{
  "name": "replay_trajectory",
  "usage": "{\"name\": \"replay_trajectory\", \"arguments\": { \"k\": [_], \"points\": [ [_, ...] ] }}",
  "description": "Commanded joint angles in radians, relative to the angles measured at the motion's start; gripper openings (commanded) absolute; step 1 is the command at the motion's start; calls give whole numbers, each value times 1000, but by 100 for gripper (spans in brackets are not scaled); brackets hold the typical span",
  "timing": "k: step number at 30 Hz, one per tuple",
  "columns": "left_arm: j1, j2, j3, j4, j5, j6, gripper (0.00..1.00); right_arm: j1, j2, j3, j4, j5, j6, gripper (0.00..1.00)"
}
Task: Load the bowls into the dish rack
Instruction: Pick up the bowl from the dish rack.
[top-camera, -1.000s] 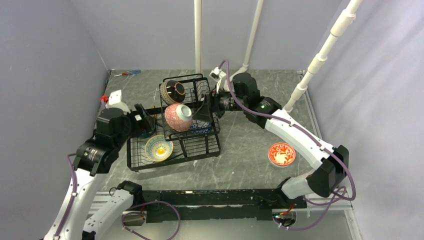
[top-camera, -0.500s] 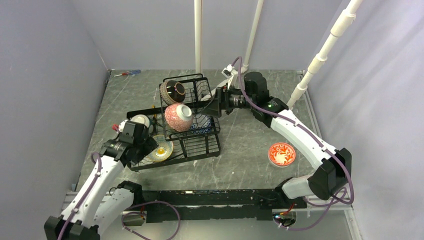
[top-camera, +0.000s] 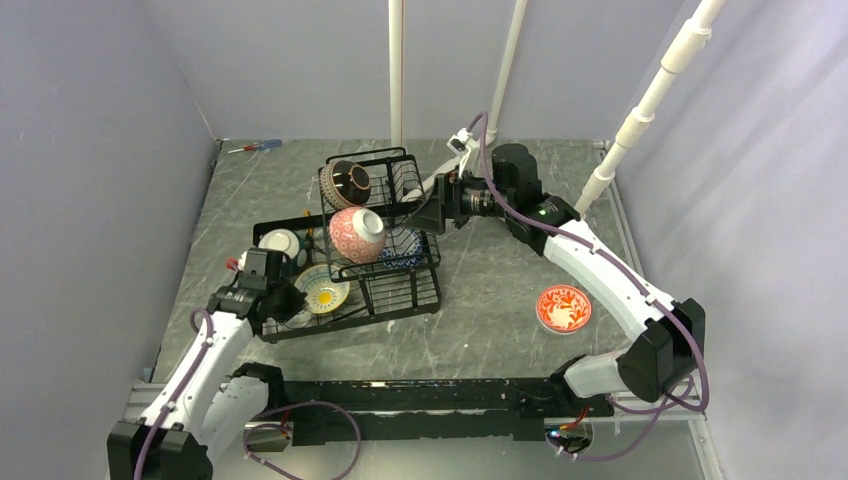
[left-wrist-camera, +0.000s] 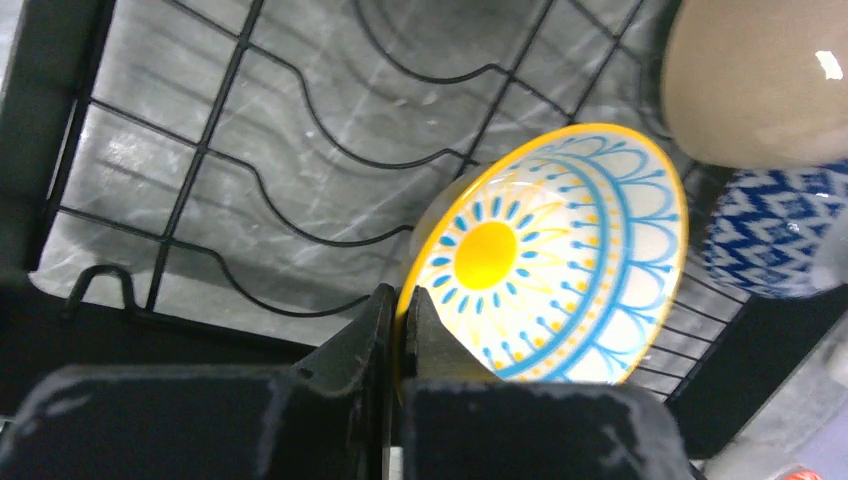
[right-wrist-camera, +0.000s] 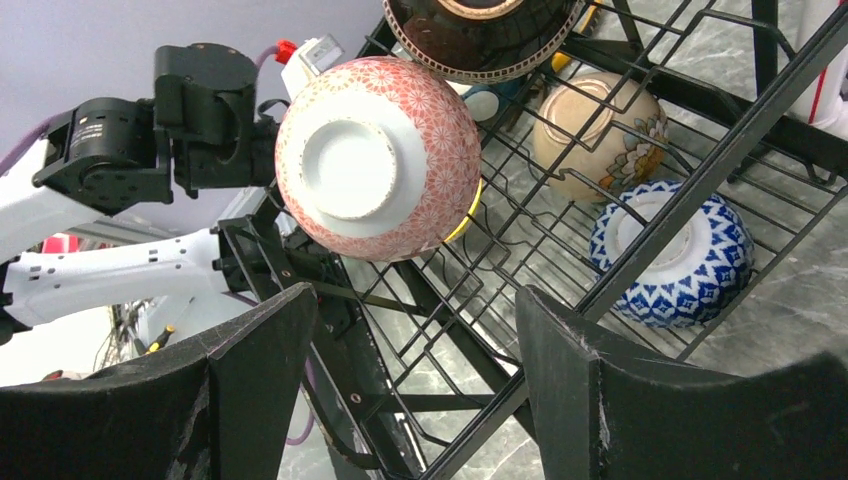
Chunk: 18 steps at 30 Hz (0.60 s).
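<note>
The black wire dish rack (top-camera: 360, 316) stands left of centre. My left gripper (left-wrist-camera: 397, 300) is shut on the rim of the yellow sun-patterned bowl (left-wrist-camera: 560, 250), which is tilted in the rack's lower tray (top-camera: 322, 290). On the upper basket rest a pink patterned bowl (right-wrist-camera: 378, 158) and a brown striped bowl (top-camera: 345, 183). A blue-white bowl (right-wrist-camera: 672, 252) and a beige bowl (right-wrist-camera: 588, 135) lie below them. My right gripper (right-wrist-camera: 415, 320) hangs open at the rack's right side, holding nothing. A red patterned bowl (top-camera: 563, 308) sits on the table to the right.
A white bowl (top-camera: 281, 242) sits at the rack's back left corner. A screwdriver (top-camera: 255, 147) lies at the far left back of the table. White poles (top-camera: 396, 70) rise behind the rack, and another (top-camera: 640, 120) at the back right.
My left gripper came down at the rack's near left corner and shut on the yellow bowl's rim. The right gripper pulled slightly away from the rack, still open.
</note>
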<state>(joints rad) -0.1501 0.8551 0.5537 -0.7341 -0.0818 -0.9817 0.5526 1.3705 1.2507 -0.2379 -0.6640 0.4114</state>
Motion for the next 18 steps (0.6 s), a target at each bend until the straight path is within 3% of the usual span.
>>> {"name": "replay_trajectory", "arguments": {
  "k": [1, 7, 12, 18],
  "points": [
    [4, -62, 25, 0, -31, 46, 3, -9, -46, 10, 43, -11, -4, 77],
    [4, -138, 145, -178, -104, 87, 3, -11, -34, 33, 41, -22, 7, 79],
    [4, -183, 304, -284, -267, 148, 3, -11, -17, 43, 61, -45, 29, 80],
    [4, -169, 495, -214, -423, 355, 3, -10, 10, 76, 77, -77, 51, 81]
  ]
}}
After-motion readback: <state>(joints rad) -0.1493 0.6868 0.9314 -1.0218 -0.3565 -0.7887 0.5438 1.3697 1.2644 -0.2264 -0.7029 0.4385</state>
